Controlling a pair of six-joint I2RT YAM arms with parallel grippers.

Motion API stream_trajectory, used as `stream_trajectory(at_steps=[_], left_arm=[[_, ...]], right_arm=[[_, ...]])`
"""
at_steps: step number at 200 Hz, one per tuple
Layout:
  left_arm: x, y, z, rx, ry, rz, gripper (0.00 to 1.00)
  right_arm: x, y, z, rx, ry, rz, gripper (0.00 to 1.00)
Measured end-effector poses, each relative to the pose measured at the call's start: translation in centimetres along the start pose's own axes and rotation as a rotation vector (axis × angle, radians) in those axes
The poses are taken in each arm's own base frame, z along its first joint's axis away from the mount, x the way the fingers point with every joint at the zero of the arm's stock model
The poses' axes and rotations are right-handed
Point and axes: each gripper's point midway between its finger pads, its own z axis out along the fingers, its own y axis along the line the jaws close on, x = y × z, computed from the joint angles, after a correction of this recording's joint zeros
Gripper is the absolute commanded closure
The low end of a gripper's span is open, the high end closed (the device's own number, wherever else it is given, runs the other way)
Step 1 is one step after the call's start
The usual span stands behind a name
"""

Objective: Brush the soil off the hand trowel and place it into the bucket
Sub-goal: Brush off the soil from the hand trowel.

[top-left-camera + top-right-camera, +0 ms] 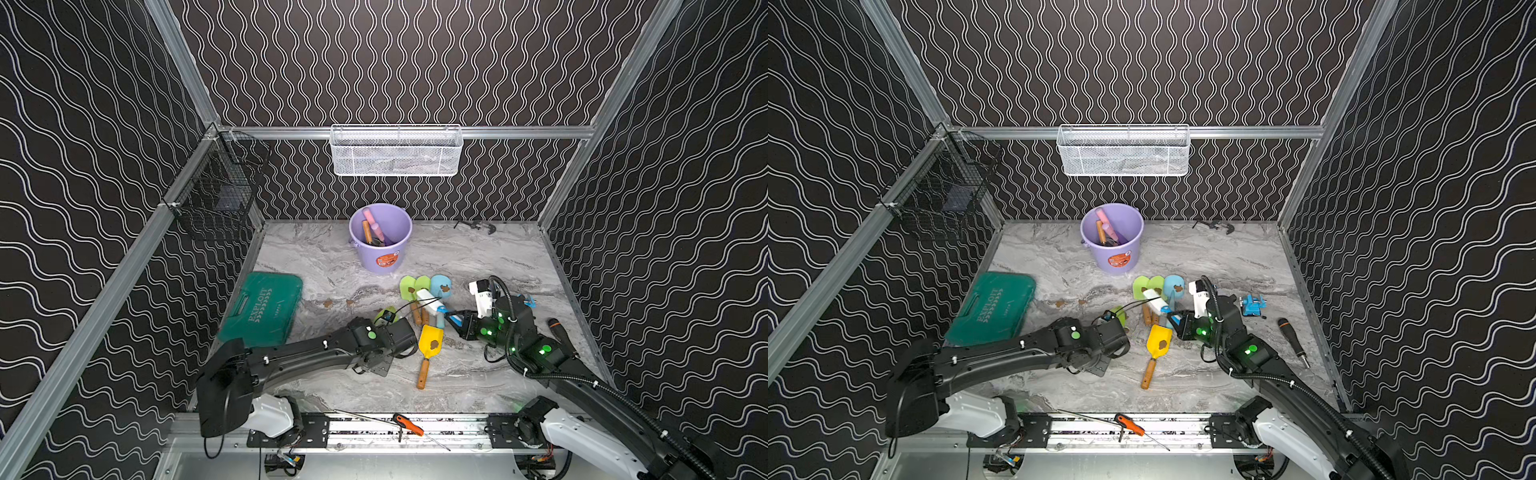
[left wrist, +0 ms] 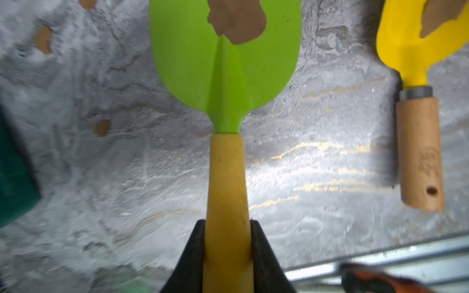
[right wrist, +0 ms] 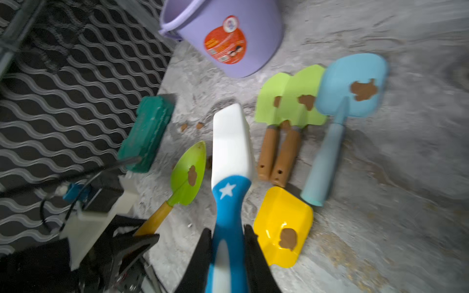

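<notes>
Left edge: dark-green plastic tool case.
Left gripper: clamps yellow handle of lime-green pointed trowel — brown soil clump on blade.
Bucket: round lavender plastic pail, back centre, bare tabletop around.
Right gripper: clamps handle of blue-and-white brush.

We find the bucket at the back of the table, tool handles standing inside it. Before the bucket three trowels lie side by side, a scoop farther forward, the tool case to its front left.
</notes>
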Motion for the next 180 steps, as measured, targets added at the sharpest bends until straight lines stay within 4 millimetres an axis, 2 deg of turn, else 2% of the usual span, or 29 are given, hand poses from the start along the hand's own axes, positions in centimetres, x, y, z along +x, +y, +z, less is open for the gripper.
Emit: stream_trajectory(at_steps=[21, 54, 72, 95, 109, 144, 160, 180], left_arm=[[0.1, 0.7, -1.4, 0.019, 0.032, 0.033, 1.00], [0.6, 0.8, -2.5, 0.075, 0.067, 0.072, 1.00], [0.8, 0.7, -2.8, 0.093, 0.081, 0.084, 1.00], [1.3, 1.0, -3.0, 0.094, 0.099, 0.104, 1.00], [1.0, 1.0, -3.2, 0.097, 0.083, 0.099, 1.00], [1.0, 1.8, -3.5, 0.090, 0.073, 0.080, 1.00], [1.1, 2.3, -3.5, 0.084, 0.079, 0.065, 1.00], [1.3, 2.9, -3.1, 0.074, 0.089, 0.049, 1.00]], right_arm=[[1.0, 2.3, 0.4, -0.129, 0.070, -0.008, 1.00], [3.1, 6.4, 0.3, -0.294, 0.156, -0.049, 1.00], [3.7, 8.2, 0.8, -0.314, 0.187, -0.102, 1.00], [5.0, 9.3, 2.3, -0.277, 0.250, -0.154, 1.00], [5.9, 9.3, 3.2, -0.250, 0.301, -0.168, 1.00], [5.8, 6.8, 5.0, -0.097, 0.306, -0.192, 1.00], [4.6, 5.8, 5.6, -0.006, 0.263, -0.211, 1.00], [3.0, 4.7, 5.1, 0.078, 0.198, -0.226, 1.00]])
